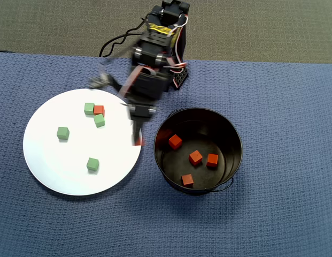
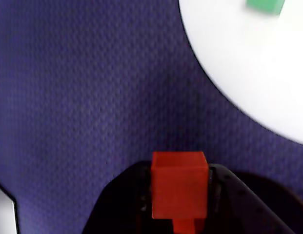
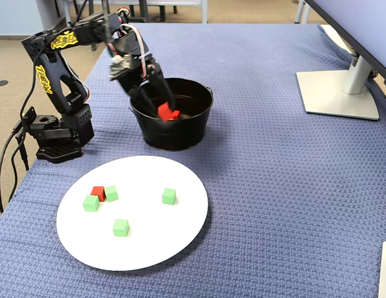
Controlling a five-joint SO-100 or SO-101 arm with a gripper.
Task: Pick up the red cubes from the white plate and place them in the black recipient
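Closest to the wrist camera, at the bottom centre of its frame, a red cube (image 2: pixel 179 187) sits clamped between the black fingers (image 2: pixel 220 195), which grasp it on both sides. Behind it lies the blue woven cloth of the counter (image 2: pixel 83 87), and the curved edge of the white plate (image 2: pixel 249 83) fills the upper right, with one green cube (image 2: pixel 264 5) cut off at the top edge.

From overhead, the gripper (image 1: pixel 137 140) hangs over the right rim of the white plate (image 1: pixel 53 160), just left of the black recipient (image 1: pixel 198 150) at centre right. Four red cubes lie apart on the recipient's floor (image 1: pixel 175 141) (image 1: pixel 195 157) (image 1: pixel 212 160) (image 1: pixel 187 180). On the plate, a fifth loose red cube (image 1: pixel 99 110) sits in the upper part, touching two green cubes (image 1: pixel 89 108) (image 1: pixel 99 120); two more green cubes (image 1: pixel 62 133) (image 1: pixel 92 164) lie farther left and lower, well apart.

Seen from the fixed camera, the black arm (image 3: pixel 53 68) reaches in from the upper left, and the held cube (image 3: pixel 166 112) shows within the recipient's opening. A grey monitor stand (image 3: pixel 339 93) rests on the cloth at upper right.
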